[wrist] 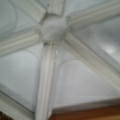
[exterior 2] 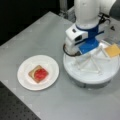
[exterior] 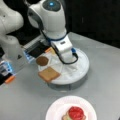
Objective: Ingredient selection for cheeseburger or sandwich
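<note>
The grey bench (exterior: 100,75) carries a white round divided tray (exterior 2: 82,75), over whose centre the arm's pincer (exterior: 65,59) hangs low; I cannot tell how its jaws stand, and no writing can be read anywhere. On the tray lie a toast square (exterior: 49,74), a dark-brown patty (exterior: 42,60) and a yellow cheese square (exterior 2: 112,50). Well apart, on the white plate (exterior 2: 25,80), sits the sandwich (exterior 2: 38,73), a toast slice topped with a red tomato disc (exterior 2: 40,73).

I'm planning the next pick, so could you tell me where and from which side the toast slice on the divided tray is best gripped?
Judging from its pose, the toast slice lies flat in a compartment of the divided tray, its corner jutting past the rim toward a front view's bottom left. Gripping two opposite edges from above looks best; the overhanging corner also offers an outside approach. The gripper hangs over the tray's middle.
</note>
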Motion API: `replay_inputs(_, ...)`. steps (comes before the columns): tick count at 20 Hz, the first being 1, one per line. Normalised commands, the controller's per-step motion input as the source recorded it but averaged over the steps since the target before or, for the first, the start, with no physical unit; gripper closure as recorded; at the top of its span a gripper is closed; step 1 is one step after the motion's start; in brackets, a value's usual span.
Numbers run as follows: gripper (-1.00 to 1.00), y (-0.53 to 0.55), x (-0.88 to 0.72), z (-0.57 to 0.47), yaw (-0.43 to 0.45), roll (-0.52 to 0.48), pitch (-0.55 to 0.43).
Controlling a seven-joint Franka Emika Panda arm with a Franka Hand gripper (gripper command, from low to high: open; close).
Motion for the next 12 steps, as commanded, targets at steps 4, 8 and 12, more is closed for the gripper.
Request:
replay_inputs(4,-1.00,-0.06,-0.01,0.30,-0.815,-0.216,0.053)
replay_inputs(8,-1.00,-0.14,0.01,0.19,-0.876,-0.209,0.039)
replay_inputs(12,-1.00,-0.35,0.01,0.17,-0.605,-0.039,0.079)
